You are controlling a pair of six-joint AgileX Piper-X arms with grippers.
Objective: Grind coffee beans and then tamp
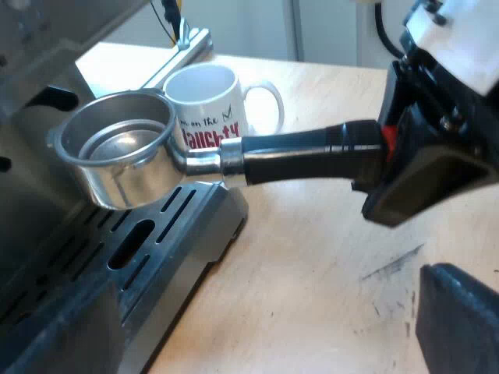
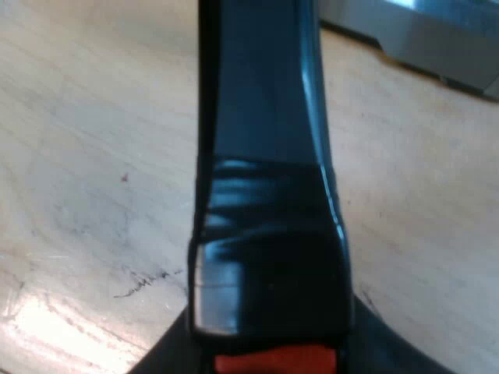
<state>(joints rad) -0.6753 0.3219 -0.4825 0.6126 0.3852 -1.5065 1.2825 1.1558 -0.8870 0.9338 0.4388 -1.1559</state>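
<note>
The metal holder (image 1: 121,156) hangs level over the machine's slotted drip tray (image 1: 156,241), and its basket is empty and shiny inside. Its dark handle (image 1: 304,152) runs out to the red end (image 1: 387,140), where my right gripper (image 1: 401,167) is shut on it. In the right wrist view the same handle (image 2: 265,156) stretches away from the camera, with the red end (image 2: 273,362) close between the fingers of my right gripper (image 2: 269,366). My left gripper (image 1: 261,335) is open above the wooden table with nothing between its fingers (image 1: 460,323).
A white mug (image 1: 210,105) with red and black lettering stands on the table just beyond the holder's basket. The espresso machine's (image 1: 31,117) metal front rises beside the basket. Bare wooden tabletop (image 1: 312,273) lies under the handle, and the machine's base edge (image 2: 421,39) shows beyond it.
</note>
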